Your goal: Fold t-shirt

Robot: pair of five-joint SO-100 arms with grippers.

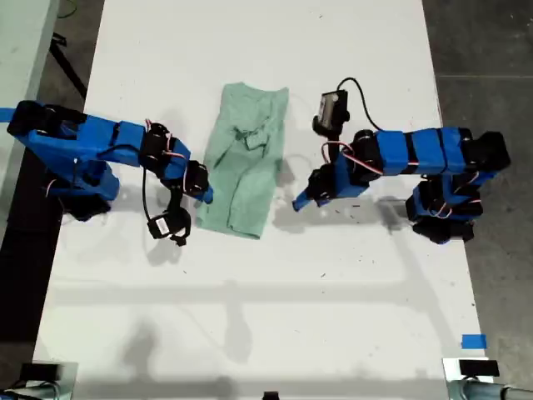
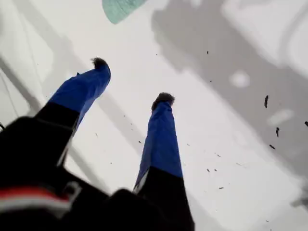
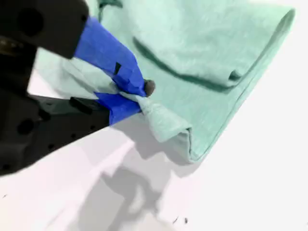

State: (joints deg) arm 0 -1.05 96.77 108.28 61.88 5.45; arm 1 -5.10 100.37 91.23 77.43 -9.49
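Observation:
The pale mint-green t-shirt [image 1: 244, 167] lies in the middle of the white table [image 1: 266, 283], folded into a narrow strip with a rumpled knot of cloth near its upper half. My second gripper [image 3: 143, 94] is shut on a pinch of the t-shirt [image 3: 202, 53] along its edge; in the exterior view my second gripper [image 1: 202, 193] is at the shirt's left edge, low down. My first gripper [image 2: 131, 81] is open over bare table, with only a corner of the t-shirt [image 2: 118, 8] beyond its fingertips. In the exterior view my first gripper [image 1: 298, 203] hangs just right of the shirt.
Both arm bases stand at the table's sides in the exterior view, with dark floor beyond the edges. A piece of blue tape [image 1: 473, 342] sits near the exterior view's lower right corner. Small dark specks [image 2: 267, 101] dot the table by my first gripper.

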